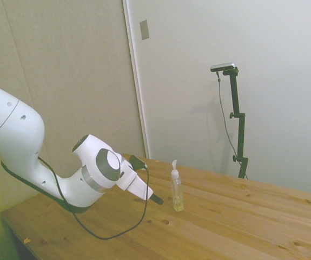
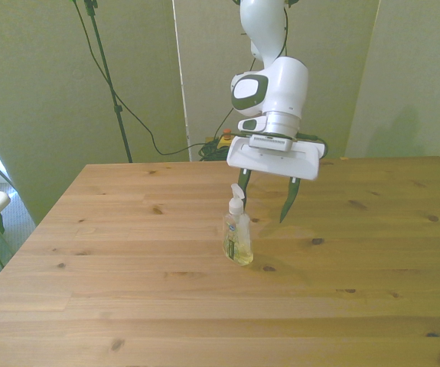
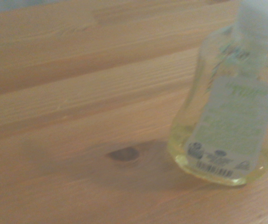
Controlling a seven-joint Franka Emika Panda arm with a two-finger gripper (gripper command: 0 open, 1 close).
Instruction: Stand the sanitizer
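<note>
The sanitizer (image 2: 237, 233) stands upright on the wooden table (image 2: 128, 290), a slim clear bottle with a white pump top, a white label and pale yellow liquid at its base. It also shows upright in the side view, sanitizer (image 1: 176, 189), and close up in the wrist view, sanitizer (image 3: 227, 112), label facing the camera. My gripper (image 2: 267, 200) hangs open just behind the bottle, its dark fingers (image 2: 288, 200) spread wide and tilted down toward the table. Nothing is between the fingers, and the bottle stands free of them. In the side view the gripper (image 1: 156, 199) sits just left of the bottle.
A black cable (image 1: 109, 230) loops from the wrist down over the table. The table's left edge (image 1: 14, 227) lies under the arm in the side view. A dark knot (image 3: 123, 154) marks the wood beside the bottle's base.
</note>
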